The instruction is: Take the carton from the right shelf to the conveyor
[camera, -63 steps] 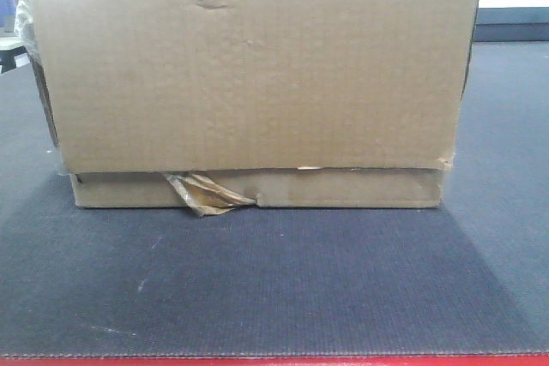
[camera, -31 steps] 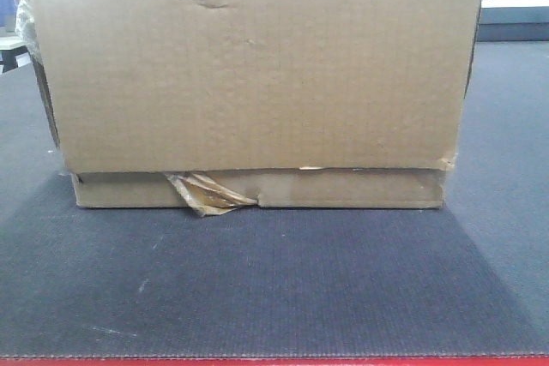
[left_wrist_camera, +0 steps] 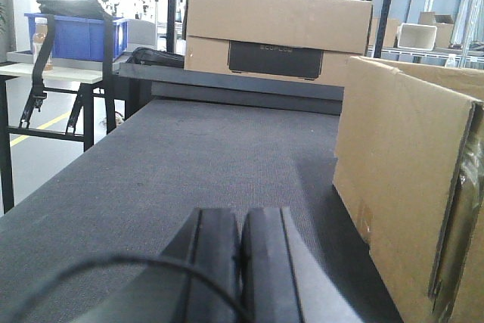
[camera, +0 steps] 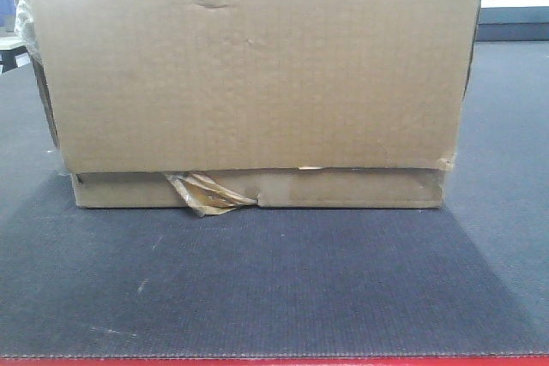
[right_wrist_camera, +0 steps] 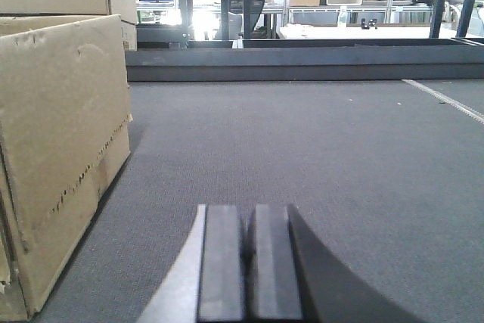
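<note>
On the conveyor (camera: pixel 274 289) sits one carton (camera: pixel 257 66), resting flat on the dark woven belt with its long face toward the front camera. Along that face I count one creased dent near the upper edge, one narrow lower flap band (camera: pixel 343 188) and one frayed tape strip (camera: pixel 206 195) curling out from under the main panel. A single thin red edge (camera: pixel 274 361) runs along the belt's near side.

From my left wrist, my left gripper (left_wrist_camera: pixel 240 262) shows two dark fingers pressed together with nothing between them, low over the belt; the carton (left_wrist_camera: pixel 408 187) stands to its right, apart from it. Farther along that view I see one smaller box with a black panel (left_wrist_camera: pixel 276 32), one blue bin (left_wrist_camera: pixel 72 35) on a side table (left_wrist_camera: pixel 53 72), and a black cable (left_wrist_camera: pixel 113 270) looping across the foreground.

From my right wrist, my right gripper (right_wrist_camera: pixel 248 262) likewise shows two fingers closed against each other, holding nothing, with the carton (right_wrist_camera: pixel 64 141) off to its left and not touching. So I have two grippers, both empty, one on each side of the one carton.
</note>
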{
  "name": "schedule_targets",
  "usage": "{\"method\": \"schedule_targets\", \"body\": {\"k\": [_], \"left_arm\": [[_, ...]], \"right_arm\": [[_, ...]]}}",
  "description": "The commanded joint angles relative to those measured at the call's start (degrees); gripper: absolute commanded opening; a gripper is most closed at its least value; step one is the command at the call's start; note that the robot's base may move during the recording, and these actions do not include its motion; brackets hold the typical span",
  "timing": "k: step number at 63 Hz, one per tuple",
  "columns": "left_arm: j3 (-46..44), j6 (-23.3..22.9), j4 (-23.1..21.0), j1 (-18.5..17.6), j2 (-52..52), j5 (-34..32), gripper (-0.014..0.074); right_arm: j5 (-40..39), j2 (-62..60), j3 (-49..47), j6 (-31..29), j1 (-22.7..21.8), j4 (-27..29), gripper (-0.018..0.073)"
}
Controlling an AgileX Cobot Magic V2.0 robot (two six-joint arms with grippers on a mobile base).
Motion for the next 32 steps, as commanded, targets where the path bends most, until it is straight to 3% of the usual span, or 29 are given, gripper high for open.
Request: {"method": "schedule_targets", "body": {"k": [1,32], "left_arm": [[-0.09,-0.03,-0.25,0.21,-0.33,-1.27,-0.0009],[-0.09,-0.03,-0.25,0.21,-0.33,-1.27,-0.0009]], "right_arm": [[-1.48,-0.21,-0.02,-0.29,-0.27,0.18,-0.0075],[-1.48,-0.21,-0.02,-0.29,-0.27,0.18,-0.0075]]}}
